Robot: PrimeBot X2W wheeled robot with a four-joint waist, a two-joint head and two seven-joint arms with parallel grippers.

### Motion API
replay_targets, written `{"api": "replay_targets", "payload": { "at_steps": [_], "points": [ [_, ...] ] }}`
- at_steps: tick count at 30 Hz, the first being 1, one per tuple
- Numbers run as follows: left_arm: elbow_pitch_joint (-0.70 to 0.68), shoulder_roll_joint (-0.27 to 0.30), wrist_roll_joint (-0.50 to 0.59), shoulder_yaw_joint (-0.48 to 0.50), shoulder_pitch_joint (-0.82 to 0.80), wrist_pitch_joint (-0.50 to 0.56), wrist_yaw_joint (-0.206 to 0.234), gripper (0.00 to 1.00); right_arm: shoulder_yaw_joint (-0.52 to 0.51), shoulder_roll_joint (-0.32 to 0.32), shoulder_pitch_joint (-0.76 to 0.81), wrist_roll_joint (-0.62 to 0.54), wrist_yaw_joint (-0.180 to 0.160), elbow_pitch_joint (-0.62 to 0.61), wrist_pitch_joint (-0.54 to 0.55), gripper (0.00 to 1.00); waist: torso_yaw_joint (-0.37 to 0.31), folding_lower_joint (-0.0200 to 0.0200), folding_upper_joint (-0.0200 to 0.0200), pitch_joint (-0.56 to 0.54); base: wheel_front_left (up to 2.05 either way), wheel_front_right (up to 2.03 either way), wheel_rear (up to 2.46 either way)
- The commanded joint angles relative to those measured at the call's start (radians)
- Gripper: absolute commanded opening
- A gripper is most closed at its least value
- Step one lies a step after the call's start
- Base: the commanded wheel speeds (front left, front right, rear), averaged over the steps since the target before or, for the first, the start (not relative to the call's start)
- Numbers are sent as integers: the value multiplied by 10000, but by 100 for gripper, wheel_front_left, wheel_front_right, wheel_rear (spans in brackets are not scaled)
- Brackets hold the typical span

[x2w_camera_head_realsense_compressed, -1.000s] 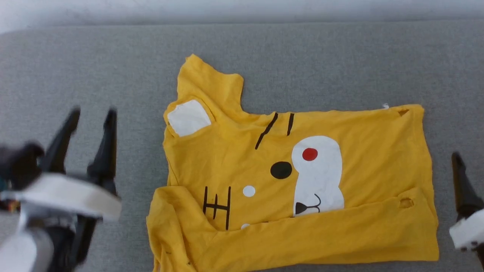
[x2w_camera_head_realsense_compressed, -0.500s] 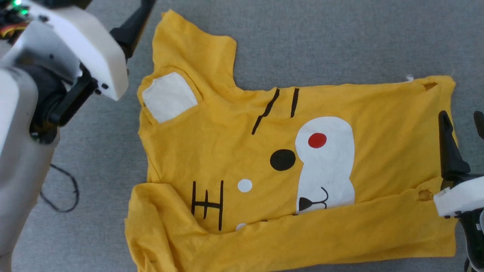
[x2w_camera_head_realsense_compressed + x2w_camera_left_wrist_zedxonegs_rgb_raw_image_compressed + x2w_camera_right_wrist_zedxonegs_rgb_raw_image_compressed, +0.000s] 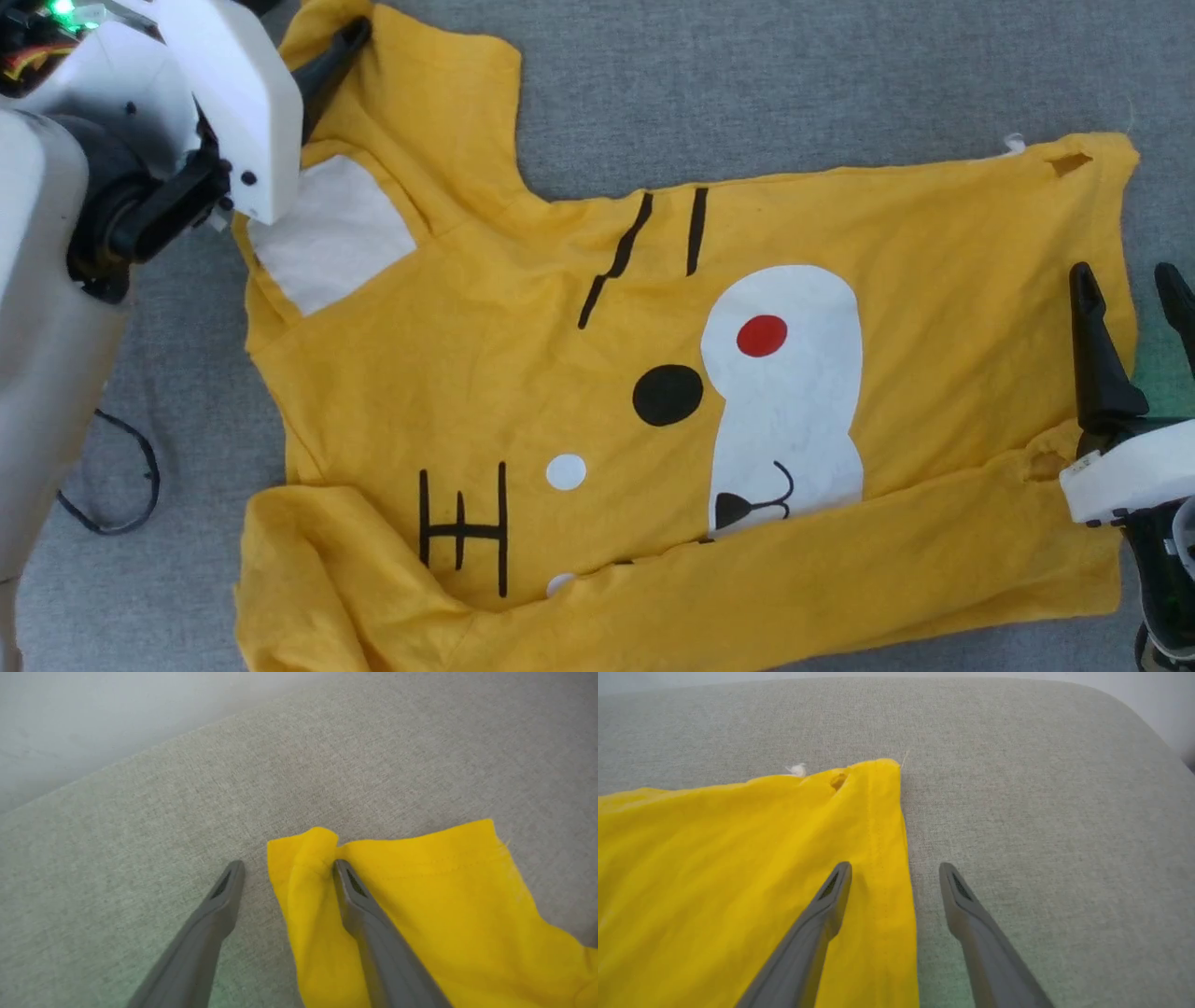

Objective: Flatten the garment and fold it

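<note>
Yellow cartoon-face T-shirt (image 3: 485, 373) lying on grey fabric surface (image 3: 840, 75); left gripper (image 3: 287, 868) splayed astride sleeve edge (image 3: 280, 891), right gripper (image 3: 896, 870) splayed astride hem (image 3: 889, 835).

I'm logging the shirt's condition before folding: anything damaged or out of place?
Yes. The garment has two small holes near its right edge: a far-corner hole and a near-strip hole. The near strip is folded over the cartoon face, hiding its lower part.

- The T-shirt (image 3: 523, 373) lies spread on the fabric surface (image 3: 794, 84).
- The left gripper (image 3: 287, 865) straddles its far-left sleeve edge.
- The right gripper (image 3: 895, 868) straddles its right hem.
- A cable (image 3: 140, 467) lies left of it.
</note>
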Motion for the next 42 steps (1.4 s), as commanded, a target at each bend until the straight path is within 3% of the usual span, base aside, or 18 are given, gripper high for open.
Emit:
{"api": "replay_targets", "payload": {
  "at_steps": [1, 2, 9, 16, 23, 27, 34, 36, 37, 42],
  "points": [
    [105, 77, -84, -153, -46, 229, -119, 96, -2, 18, -226, 73, -9, 37, -56, 100, -120, -1, 0, 131, 0, 0, 0],
    [89, 105, -105, -214, -25, 251, -161, 0, -6, 18, -244, 72, -9, 41, -47, 100, -126, -1, 0, 141, 0, 0, 0],
    [164, 196, -215, -290, 126, 19, -263, 0, -61, -1, -596, -199, -9, -367, 139, 100, -109, -1, 0, -17, 0, 0, 0],
    [251, 246, -195, -174, 277, -515, -235, 0, -339, -678, -1870, 42, -9, -851, 1198, 100, -13, -1, 0, -368, 0, 0, 0],
    [167, 258, -235, -149, 346, -667, -190, 0, -400, -1560, -2930, 597, -9, 273, 3255, 100, 210, -1, 0, -293, 0, 0, 0],
    [93, 218, -240, -167, 318, -692, -148, 0, -331, -1662, -3163, 940, -9, 926, 4271, 100, 373, -1, 0, -116, 0, 0, 0],
    [118, 129, -252, -221, 330, -765, -87, 0, -173, -1506, -3262, 1169, -9, 1470, 4714, 100, 560, -1, 0, 49, 0, 0, 0],
    [141, 114, -262, -237, 330, -768, -80, 0, -234, -1412, -3253, 1213, -9, 1576, 4838, 18, 587, -1, 0, 67, 0, 0, 0],
    [152, 112, -270, -244, 329, -765, -78, 0, -206, -1409, -3232, 1208, -9, 1621, 4948, 0, 598, -1, 0, 71, 0, 0, 0],
    [183, 88, -383, -151, 336, -878, -27, 0, -287, -1284, -3281, 1234, -9, 1687, 5162, 0, 632, -1, 0, 25, 0, 0, 0]
  ]
}}
